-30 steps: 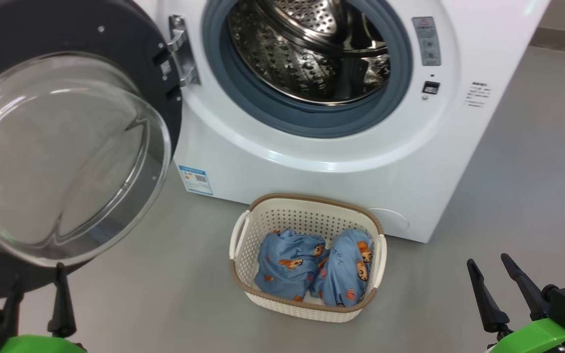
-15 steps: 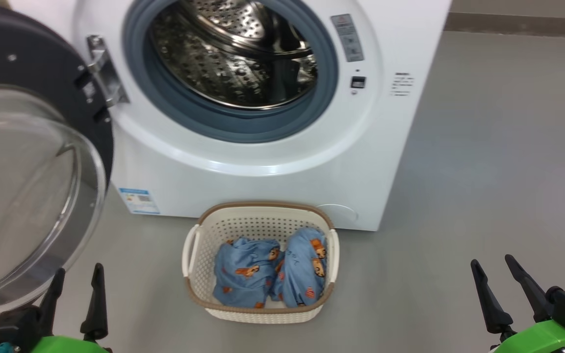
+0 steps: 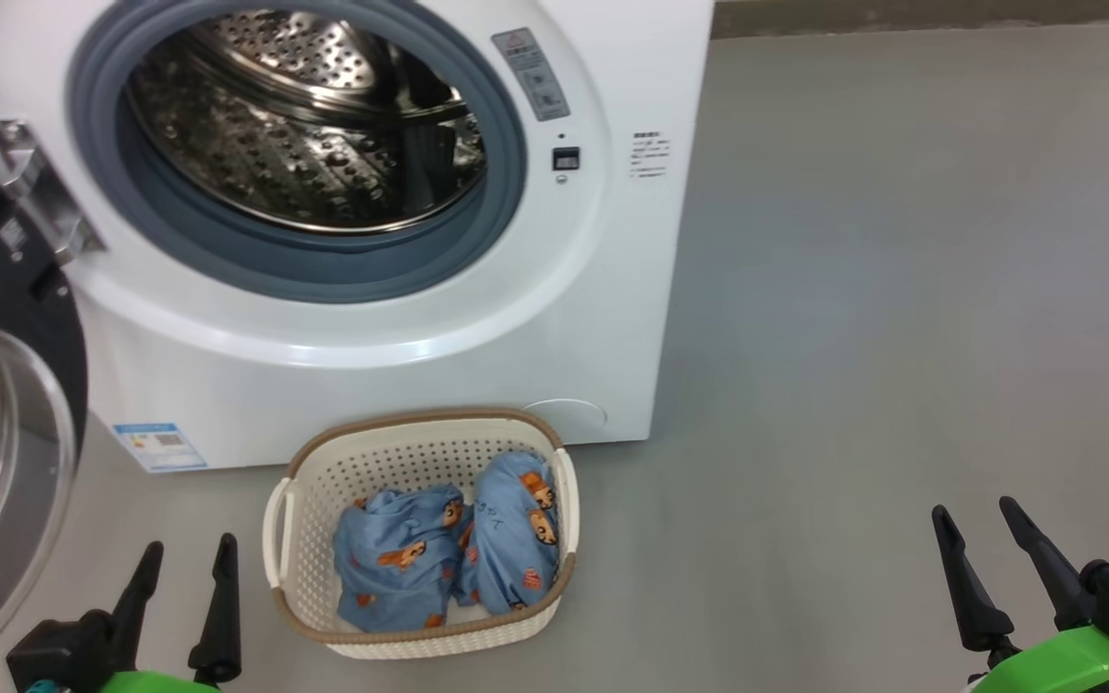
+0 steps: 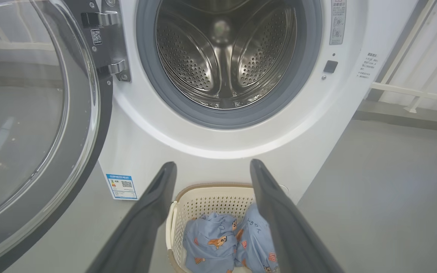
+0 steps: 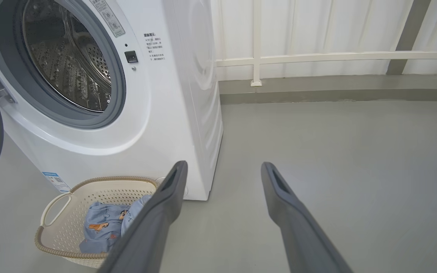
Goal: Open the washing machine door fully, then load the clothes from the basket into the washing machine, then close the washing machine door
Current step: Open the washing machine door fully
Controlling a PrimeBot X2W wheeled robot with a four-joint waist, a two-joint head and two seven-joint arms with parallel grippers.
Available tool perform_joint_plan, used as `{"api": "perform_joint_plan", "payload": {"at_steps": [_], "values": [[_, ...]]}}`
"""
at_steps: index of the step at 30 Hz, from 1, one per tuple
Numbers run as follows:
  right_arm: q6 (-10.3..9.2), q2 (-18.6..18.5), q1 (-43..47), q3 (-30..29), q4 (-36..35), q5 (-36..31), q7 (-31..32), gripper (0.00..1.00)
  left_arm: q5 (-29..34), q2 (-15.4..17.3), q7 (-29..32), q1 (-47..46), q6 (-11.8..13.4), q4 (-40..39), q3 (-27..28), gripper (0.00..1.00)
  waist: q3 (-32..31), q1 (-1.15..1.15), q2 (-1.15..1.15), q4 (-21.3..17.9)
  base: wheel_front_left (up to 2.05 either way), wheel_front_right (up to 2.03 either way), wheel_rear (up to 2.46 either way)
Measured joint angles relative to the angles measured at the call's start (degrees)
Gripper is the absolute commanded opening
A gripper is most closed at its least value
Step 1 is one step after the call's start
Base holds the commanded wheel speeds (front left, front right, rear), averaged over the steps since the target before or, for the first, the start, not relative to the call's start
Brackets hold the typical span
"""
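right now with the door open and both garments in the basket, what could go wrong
The washing machine door hangs open close to the left gripper; a reach with that arm might knock it.
The clothes lie bunched against each other in the basket; one grab may drag both or tip the basket.
Fabric left on the grey gasket could block closing.

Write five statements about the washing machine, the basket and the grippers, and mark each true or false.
1. The round black door with a glass porthole on the white front-loading washing machine stands open. True.
2. The perforated steel drum holds a garment. False: it is empty.
3. Both light blue bear-print garments lie in the cream perforated plastic basket. True.
4. The left gripper is shut on cloth. False: it is open, holding nothing.
5. The right gripper is open. True.
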Motion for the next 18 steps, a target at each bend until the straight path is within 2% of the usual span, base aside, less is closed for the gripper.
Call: {"api": "perform_joint_plan", "payload": {"at_steps": [7, 18], "values": [[0.0, 0.0, 0.0, -0.2, 0.0, 0.0, 0.0, 1.0, -1.2, 0.0, 0.0, 0.2, 0.0, 0.1, -0.5, 1.0, -0.5, 0.0, 0.0, -2.6, 0.0, 0.0, 0.0], [0.0, 0.3, 0.0, -0.4, -0.1, 0.0, 0.0, 1.0, -1.5, 0.2, 0.0, 1.3, 0.0, 0.2, -0.5, 1.0, -1.1, 0.0, 0.0, -3.4, 0.0, 0.0, 0.0]]}}
